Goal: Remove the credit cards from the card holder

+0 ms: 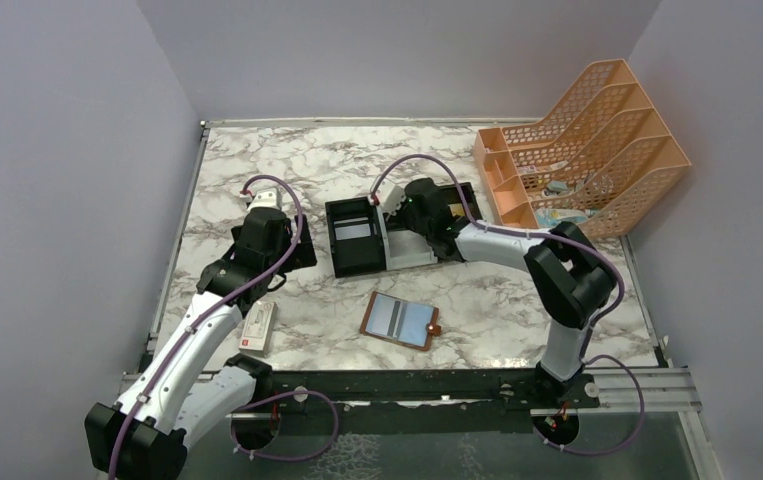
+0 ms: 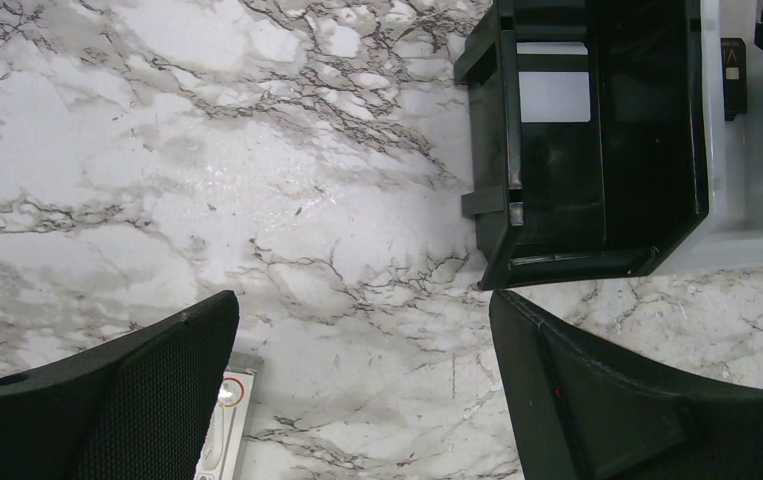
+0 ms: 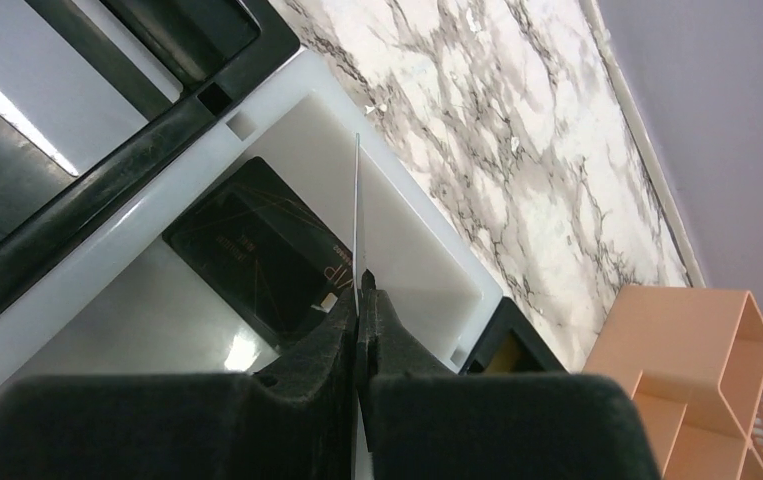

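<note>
Card stands edge-on above the white compartment of the tray, clamped in the right hand, over a black card. Card holder lies open on the worktop, near side of the tray. Left hand, fingers wide apart, hovers left of the tray.

A thin card, perhaps pale, seen edge-on, face hidden; white box cropped at bottom edge.

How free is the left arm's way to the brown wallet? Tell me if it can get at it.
Probably yes. The left claw is open and empty, and the wallet lies flat on the bare table with nothing over it; the tray sits farther back.
</note>
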Available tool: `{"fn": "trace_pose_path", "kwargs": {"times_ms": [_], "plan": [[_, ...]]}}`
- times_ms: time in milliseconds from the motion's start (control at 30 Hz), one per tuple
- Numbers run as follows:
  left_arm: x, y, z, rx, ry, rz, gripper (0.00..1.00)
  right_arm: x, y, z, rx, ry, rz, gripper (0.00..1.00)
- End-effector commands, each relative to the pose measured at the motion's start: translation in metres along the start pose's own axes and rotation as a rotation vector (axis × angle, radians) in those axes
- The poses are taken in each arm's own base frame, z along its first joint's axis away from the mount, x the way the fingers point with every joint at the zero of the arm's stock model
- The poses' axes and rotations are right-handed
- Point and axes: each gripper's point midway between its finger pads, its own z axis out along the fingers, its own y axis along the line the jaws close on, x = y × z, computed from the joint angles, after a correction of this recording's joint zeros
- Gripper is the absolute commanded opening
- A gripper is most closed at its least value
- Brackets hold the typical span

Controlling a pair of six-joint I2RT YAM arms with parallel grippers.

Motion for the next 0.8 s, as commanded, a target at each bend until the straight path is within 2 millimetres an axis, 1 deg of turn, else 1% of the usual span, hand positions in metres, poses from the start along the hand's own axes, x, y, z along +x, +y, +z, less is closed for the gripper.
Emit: {"fn": "trace_pose_path", "kwargs": {"times_ms": [0, 100, 167, 267, 367, 433, 500, 600, 667, 767], "plan": [[-0.003, 0.005, -0.002, -0.015, -0.024, 0.009, 0.99, -0.002, -0.005, 0.011, 0.017, 0.007, -0.061, 0.01], [-0.002, 0.005, -0.002, -0.012, -0.022, 0.009, 0.99, -0.003, 0.002, 0.017, -0.005, -0.014, -0.08, 0.02], [-0.002, 0.004, -0.003, -0.009, -0.02, 0.01, 0.99, 0.0, 0.007, 0.021, -0.026, -0.011, -0.102, 0.03], [-0.002, 0.004, -0.003, -0.005, -0.019, 0.012, 0.99, 0.008, 0.007, 0.026, -0.016, 0.014, -0.126, 0.04], [-0.001, 0.003, -0.002, -0.003, -0.016, 0.013, 0.99, 0.011, 0.011, 0.026, -0.034, 0.025, -0.147, 0.1], [-0.001, 0.003, -0.002, -0.003, -0.016, 0.014, 0.99, 0.013, 0.017, 0.025, -0.067, 0.025, -0.158, 0.15], [-0.001, 0.003, -0.002, -0.002, -0.014, 0.016, 0.99, 0.012, 0.021, 0.024, -0.094, 0.021, -0.153, 0.18], [-0.001, 0.002, -0.001, 0.0, -0.01, 0.018, 0.99, 0.01, 0.027, 0.022, -0.133, 0.009, -0.158, 0.2], [-0.001, 0.002, -0.001, 0.003, -0.008, 0.019, 0.99, 0.01, 0.029, 0.022, -0.143, 0.006, -0.163, 0.23], [0.0, 0.002, 0.0, 0.003, -0.003, 0.02, 0.99, 0.014, 0.03, 0.023, -0.147, 0.018, -0.176, 0.24]]}}
